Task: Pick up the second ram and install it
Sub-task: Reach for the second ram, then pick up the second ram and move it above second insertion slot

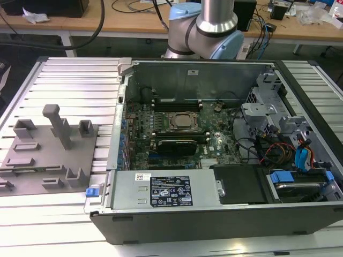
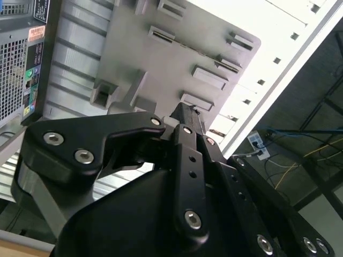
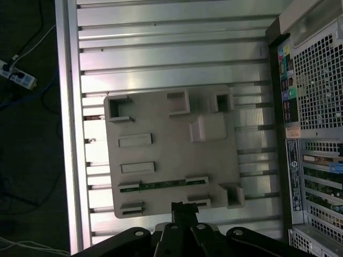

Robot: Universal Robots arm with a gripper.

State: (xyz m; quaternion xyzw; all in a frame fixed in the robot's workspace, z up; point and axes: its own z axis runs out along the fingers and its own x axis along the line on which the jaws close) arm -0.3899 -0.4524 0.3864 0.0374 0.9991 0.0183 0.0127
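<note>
Second ram [image 3: 161,185]: a thin green stick, seemingly standing on its long edge. It is cradled in slotted holders [image 3: 130,188] along one side of the grey fixture plate [image 3: 171,144] and is not yet lifted.
End effector [image 3: 184,206]: closed, as I read it. In both wrist views the fingertips meet in one narrow dark tip, and I see nothing between them.
End effector to stick: I have it hanging over the plate's edge on the stick's side, near the stick's mid-length. It is apart from the stick, with no contact that I can make out.
Fixture plate: lies flat on the slatted metal counter [image 3: 161,59]. Several low blocks and one tall peg [image 1: 55,120] rise from it.
Computer case [image 1: 214,225]: open on top and just beside the plate, on the exterior view's right. The motherboard [image 1: 214,144] and the square CPU socket [image 1: 180,121] face up inside.
Handling, my judgement: light and stiff, but thin and fragile. The chips on its faces and the contact edge should not be squeezed hard or scraped. The flat faces give little friction, so an off-centre hold may let it tilt or slip.
Where I would take hold: across its thickness, on the upper long edge. The bare stretch between the holders near the middle looks best, so that it comes up level and clear of the slots.
</note>
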